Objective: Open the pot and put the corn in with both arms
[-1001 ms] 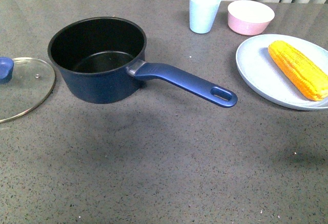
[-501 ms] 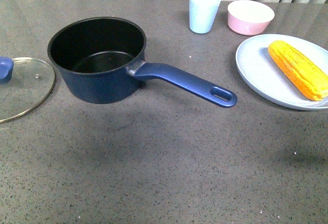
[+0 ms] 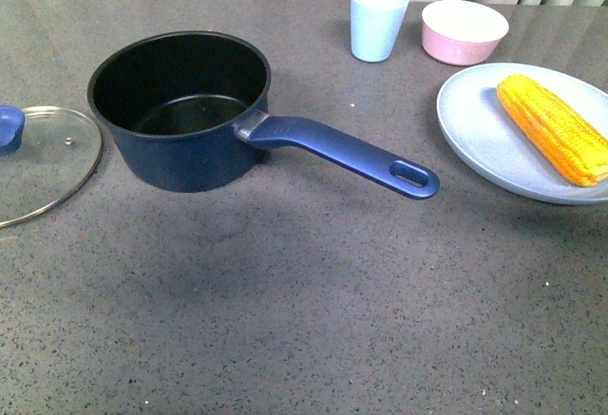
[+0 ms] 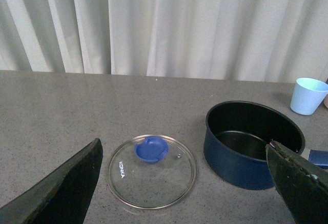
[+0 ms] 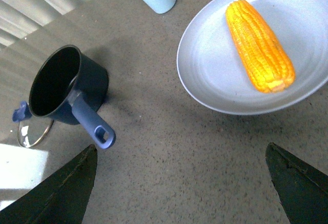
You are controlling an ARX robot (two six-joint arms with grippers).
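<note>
One pot open, one cob waiting, both grippers wide and empty.

The single dark blue saucepan with the black inside (image 3: 190, 160) stands uncovered on the grey speckled table (image 3: 304, 292), its one long slotted handle (image 3: 342, 149) pointing towards the robot's right. Its one blue-knobbed glass lid (image 3: 43, 163) lies flat just to the left, apart from the pot. Over on the right, the one yellow-orange corn cob (image 3: 551, 128) lies on a single pale blue round plate (image 3: 480, 140), well apart from the pot. Behind sit one light blue cup (image 3: 378, 22) and one small pink bowl (image 3: 464, 32), near each other. Two grippers: the left gripper (image 4: 183, 143) hangs above the lid, jaws spread, grasping nothing; the right gripper (image 5: 180, 147) hangs over the table near the plate, jaws likewise spread and bare.
</note>
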